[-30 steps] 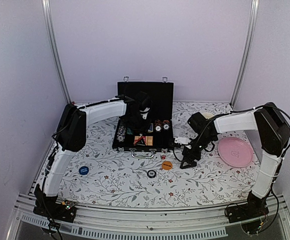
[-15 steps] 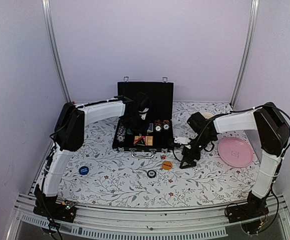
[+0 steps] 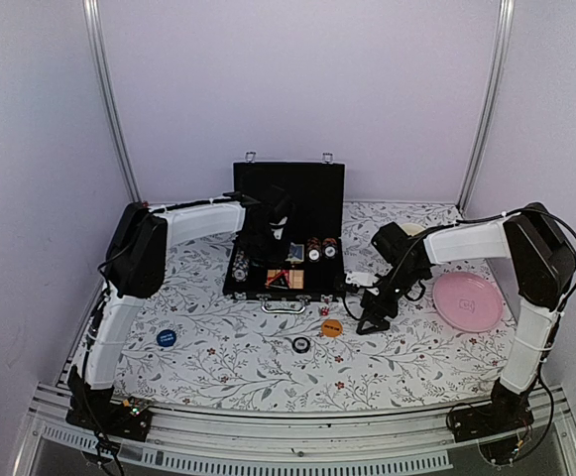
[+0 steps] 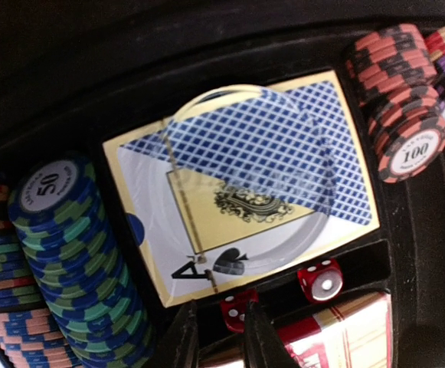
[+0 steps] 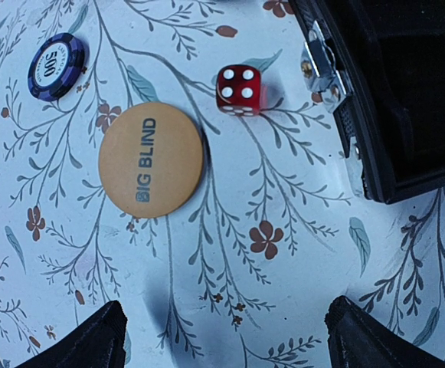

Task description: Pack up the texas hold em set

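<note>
Reading "BIG BLIND" on orange btn, "500" on purple chip.

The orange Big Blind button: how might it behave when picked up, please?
The button lies flat on the table, so its thin edge probably gives little to pinch. It looks smooth and rigid, so likely slides rather than rolls.

The left arm is stretched forward and inward from a raised elbow. Its wrist is bent so that the left gripper is pointed downward, with the fingers held only a narrow gap apart. The right arm is folded at a high elbow and reached inward, and the right gripper is held low, pointed down, with its jaws spread wide.
</note>
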`<state>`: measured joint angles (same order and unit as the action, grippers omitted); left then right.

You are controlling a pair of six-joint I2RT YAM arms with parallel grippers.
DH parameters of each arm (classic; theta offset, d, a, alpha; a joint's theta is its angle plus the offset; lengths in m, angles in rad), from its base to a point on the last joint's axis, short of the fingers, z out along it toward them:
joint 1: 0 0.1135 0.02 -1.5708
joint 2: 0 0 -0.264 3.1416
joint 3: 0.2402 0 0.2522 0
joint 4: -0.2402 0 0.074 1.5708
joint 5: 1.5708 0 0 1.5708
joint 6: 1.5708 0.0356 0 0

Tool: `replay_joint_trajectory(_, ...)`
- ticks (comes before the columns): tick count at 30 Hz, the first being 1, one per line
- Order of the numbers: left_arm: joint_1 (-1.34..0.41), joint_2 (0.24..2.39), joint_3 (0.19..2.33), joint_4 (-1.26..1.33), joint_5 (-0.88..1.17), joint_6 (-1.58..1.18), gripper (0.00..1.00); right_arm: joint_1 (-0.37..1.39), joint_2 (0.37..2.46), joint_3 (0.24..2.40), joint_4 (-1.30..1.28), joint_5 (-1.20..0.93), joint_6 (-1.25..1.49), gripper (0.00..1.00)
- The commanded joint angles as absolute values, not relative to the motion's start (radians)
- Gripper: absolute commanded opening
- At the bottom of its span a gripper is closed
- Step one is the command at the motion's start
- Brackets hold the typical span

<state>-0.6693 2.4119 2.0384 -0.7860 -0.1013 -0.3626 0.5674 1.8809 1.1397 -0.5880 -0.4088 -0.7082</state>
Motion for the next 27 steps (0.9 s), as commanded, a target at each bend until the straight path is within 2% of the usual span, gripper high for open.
replay_joint_trajectory(1,-0.645,2.378,2.0,-0.779,-0.156,-0.371,0.23,0.577,1.929,1.135,-0.623,-0.394,-0.707,0.91)
replay_joint_trajectory(12,-0.688,2.244,1.974,-0.715,-0.079,-0.313,0.29,0.584,1.937,1.14,-0.626,-0.396,-0.706,0.91)
replay_joint_trajectory(17,-0.722,2.13,1.865,-0.691,-0.052,-0.267,0.3,0.585,1.931,1.143,-0.626,-0.4,-0.704,0.91)
replay_joint_trajectory(27,-0.752,1.815,1.511,-0.62,-0.021,-0.236,0.32,0.651,1.853,1.197,-0.615,-0.456,-0.697,0.74)
